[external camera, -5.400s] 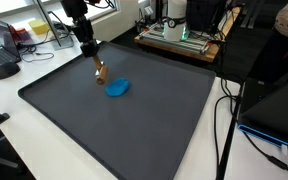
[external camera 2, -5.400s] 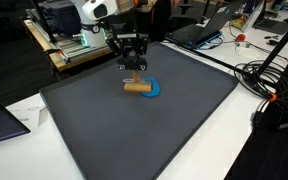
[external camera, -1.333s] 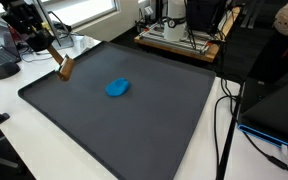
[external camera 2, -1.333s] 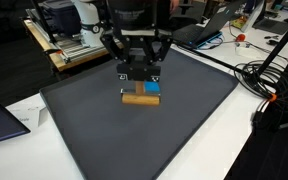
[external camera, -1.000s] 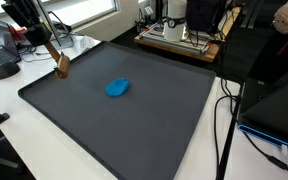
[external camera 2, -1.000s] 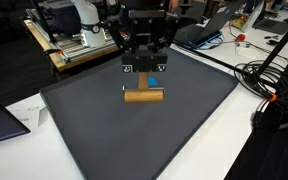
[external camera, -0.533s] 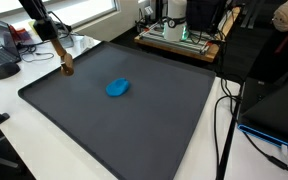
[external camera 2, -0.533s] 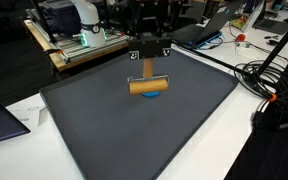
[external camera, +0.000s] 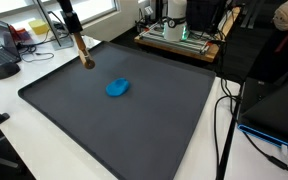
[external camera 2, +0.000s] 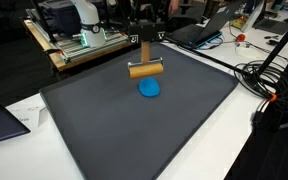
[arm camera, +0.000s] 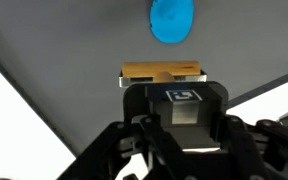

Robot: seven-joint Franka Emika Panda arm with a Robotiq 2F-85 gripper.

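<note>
Since a moment ago the claw (external camera: pixel 68 16) has risen, carrying the short light-brown wooden cylinder (external camera: pixel 85 62) with it. Its fingers are about half open, gripping the upright wooden handle of that cylinder, which hangs clear of the dark grey mat (external camera: pixel 134 130) beneath it. In an exterior view the cylinder looks like a small stub below the claw's tip, seen nearly end-on, and the flat round blue disc (external camera: pixel 117 88) lies on the mat below the claw and off to one side, well apart from it. In an exterior view from another place, the claw (external camera 2: pixel 144 27) holds the cylinder (external camera 2: pixel 145 70) level and crosswise, its full length showing, and the disc (external camera 2: pixel 148 88) seems to sit just under it on the mat (external camera 2: pixel 104 125). The wrist view adds the close look: the cylinder (arm camera: pixel 162 73) spans the claw (arm camera: pixel 169 82) from side to side, and the disc (arm camera: pixel 172 20) lies on the mat beyond it.
</note>
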